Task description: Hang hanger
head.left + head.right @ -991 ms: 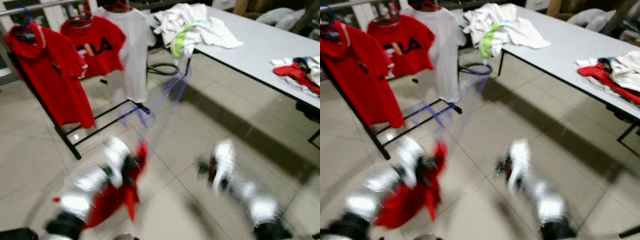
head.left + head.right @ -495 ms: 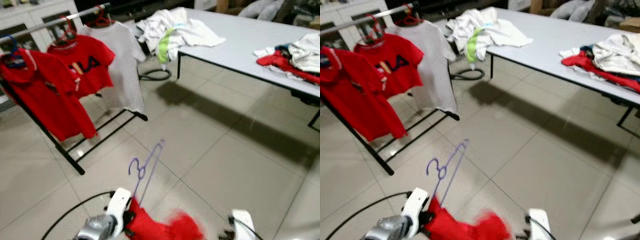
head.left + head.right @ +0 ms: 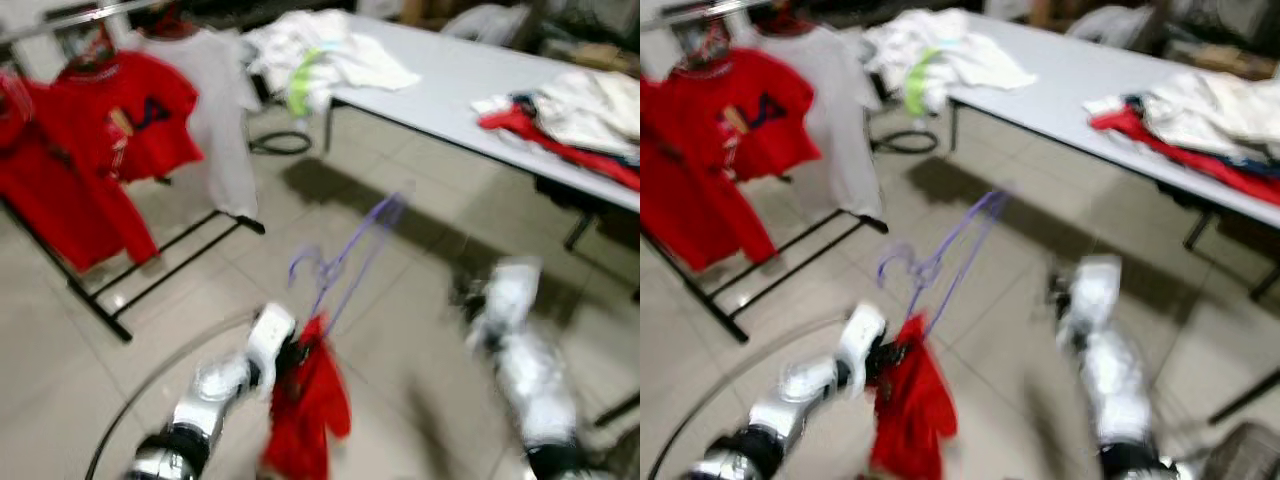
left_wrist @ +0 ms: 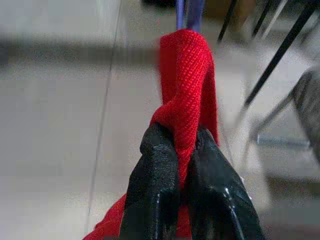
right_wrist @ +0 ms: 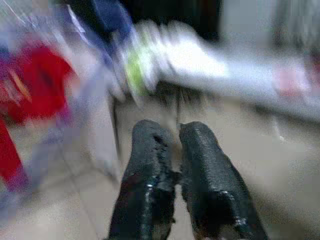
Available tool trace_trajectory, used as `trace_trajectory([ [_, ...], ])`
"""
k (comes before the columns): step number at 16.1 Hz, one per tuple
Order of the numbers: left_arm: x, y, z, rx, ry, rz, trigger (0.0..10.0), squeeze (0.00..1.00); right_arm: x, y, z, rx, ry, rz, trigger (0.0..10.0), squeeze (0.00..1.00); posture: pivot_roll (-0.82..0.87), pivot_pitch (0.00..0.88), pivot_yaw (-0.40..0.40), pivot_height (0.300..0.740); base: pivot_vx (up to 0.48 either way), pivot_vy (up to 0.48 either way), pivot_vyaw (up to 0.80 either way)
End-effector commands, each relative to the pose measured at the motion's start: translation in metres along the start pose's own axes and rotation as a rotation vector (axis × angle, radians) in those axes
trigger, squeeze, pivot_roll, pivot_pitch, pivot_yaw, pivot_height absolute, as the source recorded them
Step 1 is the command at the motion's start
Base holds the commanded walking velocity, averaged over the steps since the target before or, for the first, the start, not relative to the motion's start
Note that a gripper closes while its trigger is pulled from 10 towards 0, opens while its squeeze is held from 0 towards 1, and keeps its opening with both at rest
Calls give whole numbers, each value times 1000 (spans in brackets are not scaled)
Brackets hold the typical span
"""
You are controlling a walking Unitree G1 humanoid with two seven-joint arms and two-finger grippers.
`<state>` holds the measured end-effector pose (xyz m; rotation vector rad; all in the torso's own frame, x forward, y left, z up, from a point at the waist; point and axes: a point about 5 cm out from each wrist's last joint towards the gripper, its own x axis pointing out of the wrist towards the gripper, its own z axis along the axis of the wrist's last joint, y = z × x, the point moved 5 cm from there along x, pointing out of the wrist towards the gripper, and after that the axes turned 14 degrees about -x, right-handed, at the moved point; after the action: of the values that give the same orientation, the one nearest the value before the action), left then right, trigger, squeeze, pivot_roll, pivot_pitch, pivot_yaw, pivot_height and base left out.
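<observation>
Left gripper jaws clamp red garment on purple hanger; right gripper jaws narrow, holding nothing

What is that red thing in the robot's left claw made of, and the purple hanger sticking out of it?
The red garment looks like knitted fabric, matte: a fine woven grain shows where the left claw pinches a fold. The purple hanger is thin and rod-like, probably coated wire or slim plastic; blur leaves that open.

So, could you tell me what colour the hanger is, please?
Purple hanger, clearest in the right eye view.
</observation>
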<state>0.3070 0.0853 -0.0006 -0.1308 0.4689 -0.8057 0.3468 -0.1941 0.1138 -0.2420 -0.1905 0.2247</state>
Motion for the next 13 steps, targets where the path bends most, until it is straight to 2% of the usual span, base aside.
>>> trace_trajectory([
  [1, -11, 22, 36, 57, -63, 46, 0, 0, 6, -2, 29, -27, -91, 106, 10000, 1000, -81, 0, -9, 740, 0, 0, 0],
  [2, -19, 36, 47, 99, -72, 98, 0, 0, 9, 3, 37, -82, -103, 197, 10000, 1000, -76, 0, -21, 740, 0, 0, 0],
  [3, -36, 52, 65, 218, -28, 82, 0, 0, 10, 16, 57, -192, -157, 399, 10000, 1000, -66, 0, -41, 740, 0, 0, 0],
  [4, -41, 51, 66, 254, 6, 31, 0, 0, 9, 20, 64, -216, -183, 448, 10000, 1000, -64, 0, -45, 740, 0, 0, 0],
  [5, -66, 52, 62, 388, 187, -98, 0, 0, 10, 29, 89, -233, -231, 568, 10000, 1000, -62, 0, -48, 740, 0, 0, 0],
  [6, -77, 51, 62, 432, 263, -153, 0, 0, 8, 35, 98, -277, -240, 650, 10000, 1000, -62, 0, -48, 740, 0, 0, 0],
  [7, -92, 46, 71, 423, 337, -239, 0, 0, -3, 50, 110, -360, -232, 862, 10000, 1000, -56, 0, -48, 740, 0, 0, 0],
  [8, -95, 43, 76, 405, 345, -266, 0, 0, -8, 56, 114, -388, -225, 940, 10000, 1000, -56, 0, -48, 740, 0, 0, 0],
  [9, -100, 39, 84, 403, 384, -321, 0, 0, -17, 66, 120, -373, -192, 1082, 10000, 1000, -59, 0, -42, 740, 0, 0, 0],
  [10, -101, 34, 92, 477, 435, -367, 0, 0, -25, 82, 107, -403, -119, 1202, 10000, 592, -61, 0, -34, 740, 0, 0, 0],
  [11, -97, 29, 101, 536, 432, -382, 0, 0, -30, 90, 98, -409, -88, 1247, 10000, 0, -60, 0, -32, 740, 0, 0, 0],
  [13, -94, 24, 108, 583, 443, -398, 0, 0, -30, 101, 88, -411, -65, 1250, 10000, 0, -61, 0, -28, 740, 0, 0, 0],
])
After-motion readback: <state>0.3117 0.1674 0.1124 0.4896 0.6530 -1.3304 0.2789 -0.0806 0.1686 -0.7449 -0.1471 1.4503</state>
